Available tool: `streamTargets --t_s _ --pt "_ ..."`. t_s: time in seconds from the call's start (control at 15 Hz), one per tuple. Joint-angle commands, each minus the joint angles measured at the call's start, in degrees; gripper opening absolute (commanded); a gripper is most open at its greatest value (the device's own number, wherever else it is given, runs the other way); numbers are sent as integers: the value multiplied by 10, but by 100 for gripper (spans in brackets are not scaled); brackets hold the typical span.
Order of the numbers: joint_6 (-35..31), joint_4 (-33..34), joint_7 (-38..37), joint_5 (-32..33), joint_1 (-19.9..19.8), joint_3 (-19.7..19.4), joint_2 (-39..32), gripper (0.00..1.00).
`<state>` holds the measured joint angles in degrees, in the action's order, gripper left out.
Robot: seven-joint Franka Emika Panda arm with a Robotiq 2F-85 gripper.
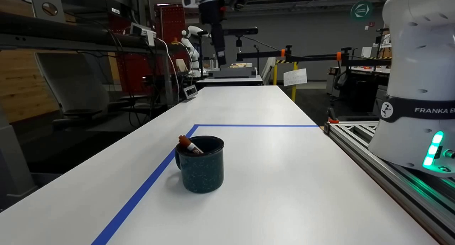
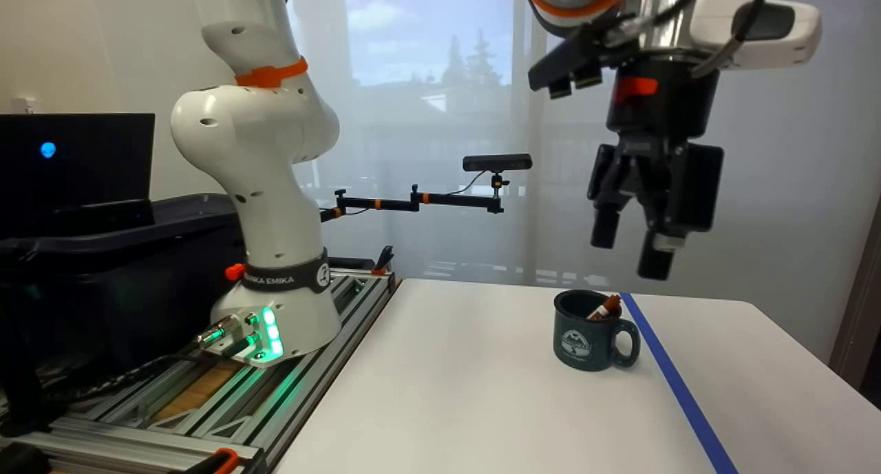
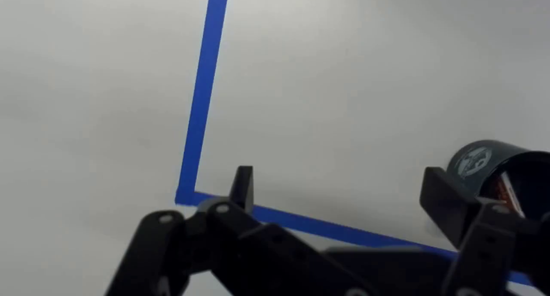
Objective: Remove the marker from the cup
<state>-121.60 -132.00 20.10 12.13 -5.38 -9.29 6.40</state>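
The cup (image 1: 203, 174) is dark teal with a handle and stands upright on the table in both exterior views; it also shows here (image 2: 575, 340). The marker (image 1: 189, 144) leans inside it, its reddish-brown cap end above the rim on the handle side; the cap also shows here (image 2: 606, 307). Its lower part is hidden in the cup. My gripper (image 2: 629, 251) is open and empty, well above the table and the cup. In the wrist view the open fingers (image 3: 340, 185) are over bare table, and the cup (image 3: 477, 163) with the marker (image 3: 508, 193) is at the right edge, partly behind a finger.
Blue tape (image 1: 145, 188) marks lines on the white table (image 1: 284, 188); the cup stands close to one line. A small grey device (image 1: 191, 92) is at the table's far edge. A camera on a black arm (image 2: 497, 162) stands beyond the table. The robot base (image 2: 285, 322) is beside the table.
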Motion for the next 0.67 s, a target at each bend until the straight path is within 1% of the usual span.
streamTargets --t_s 0.0,0.07,0.13,0.27,0.4,0.53,0.6 --pt "-92 4 -3 39 25 44 -53 100" --pt "-102 0 37 2 34 54 -55 100" --pt "-83 1 1 17 20 47 -50 100" --pt "-87 1 -5 16 26 56 -62 100" --pt "-87 2 -5 16 21 51 -61 100" --pt "-101 -2 -13 29 30 61 -66 100" --pt "-121 -4 -14 21 34 67 -71 100"
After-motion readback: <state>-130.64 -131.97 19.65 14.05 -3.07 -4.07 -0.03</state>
